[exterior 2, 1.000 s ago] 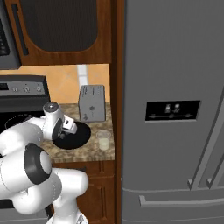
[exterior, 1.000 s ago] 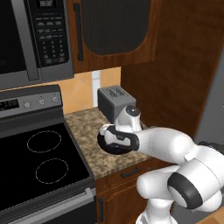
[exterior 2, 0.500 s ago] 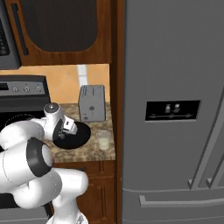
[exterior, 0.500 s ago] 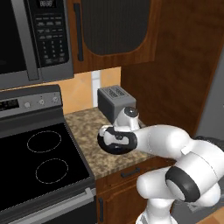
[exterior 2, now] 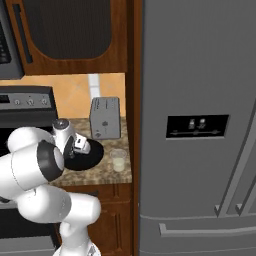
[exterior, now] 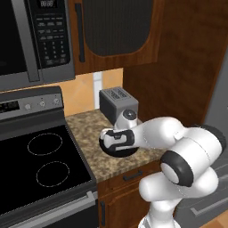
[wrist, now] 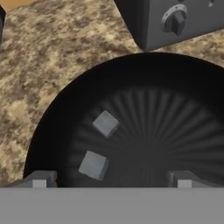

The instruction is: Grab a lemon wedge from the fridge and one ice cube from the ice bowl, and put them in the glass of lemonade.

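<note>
While gripper (wrist: 111, 178) hovers spread, 2 ice cubes (wrist: 105, 123) lie left in ice bowl (wrist: 183, 87).

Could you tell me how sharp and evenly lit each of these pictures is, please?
Hand view: soft and blurry, ice bowl nearly featureless black, two grey ice cubes standing out. Left base view: flat rendered light, faint sheen on the stove top. Right base view: even light, fridge dull grey, no glare.

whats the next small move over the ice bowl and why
Probably shift toward the nearer ice cube, then descend. The gripper hangs open above the ice bowl, and both cubes, the other included, lie left of the midline between the jaws, so a straight drop would likely miss.
</note>
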